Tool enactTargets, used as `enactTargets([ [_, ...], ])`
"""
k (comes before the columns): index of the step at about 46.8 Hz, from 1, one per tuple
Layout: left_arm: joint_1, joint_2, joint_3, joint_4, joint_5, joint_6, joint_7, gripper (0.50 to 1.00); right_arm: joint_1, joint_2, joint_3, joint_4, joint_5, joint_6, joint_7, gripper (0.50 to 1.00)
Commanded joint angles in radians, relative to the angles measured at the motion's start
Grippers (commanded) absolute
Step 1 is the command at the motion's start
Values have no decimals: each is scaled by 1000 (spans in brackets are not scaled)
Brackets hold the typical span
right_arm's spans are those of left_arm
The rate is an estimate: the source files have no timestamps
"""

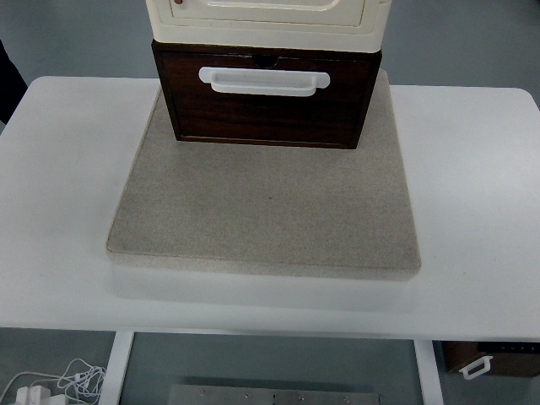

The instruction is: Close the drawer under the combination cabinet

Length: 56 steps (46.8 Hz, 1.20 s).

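A dark brown wooden drawer (266,105) with a white handle (263,80) sits at the bottom of the combination cabinet, at the top centre of the head view. Its front stands a little forward of the cream upper unit (266,17) stacked above it. The cabinet rests on the far part of a beige mat (266,211). Neither of my hands nor arms shows in the frame.
The mat lies in the middle of the white table (59,194). Below the table's near edge, white cables (59,384) lie on the floor at the left and a brown box with a white handle (489,361) shows at the right. A dark shape (10,80) shows at the left edge.
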Motion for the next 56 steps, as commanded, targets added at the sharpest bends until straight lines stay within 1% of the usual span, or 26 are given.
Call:
enactTargets([
  [1, 12, -1, 32, 39, -9, 17, 37, 1000, 0, 0, 0, 0, 0, -1, 0, 952],
  [3, 17, -1, 43, 53, -12, 35, 59, 1000, 0, 0, 0, 0, 0, -1, 0, 952],
  [6, 29, -4, 52, 80, -14, 58, 76, 1000, 0, 0, 2, 0, 0, -1, 0, 952],
  [13, 72, -20, 51, 108, -23, 64, 80, 1000, 0, 0, 0, 0, 0, -1, 0, 952],
  [20, 130, -53, 52, 108, -132, 64, 87, 1000, 0, 0, 0, 0, -1, -1, 0, 952],
  [24, 152, -82, 54, 110, -149, 64, 99, 1000, 0, 0, 2, 0, 0, 1, 0, 952],
  [28, 173, -119, 45, 116, -153, 66, 99, 1000, 0, 0, 0, 0, 0, 1, 0, 952],
  [33, 178, -158, 43, 152, -189, 61, 97, 1000, 0, 0, 0, 0, 0, -1, 0, 952],
  [37, 178, -178, 45, 174, -233, 51, 97, 1000, 0, 0, 0, 0, 0, -1, 0, 952],
  [48, 202, -221, 44, 176, -314, 49, 94, 1000, 0, 0, 5, 0, 0, 1, 0, 952],
  [56, 207, -247, 48, 179, -321, 48, 90, 1000, 0, 0, 8, 0, 2, 1, 0, 952],
])
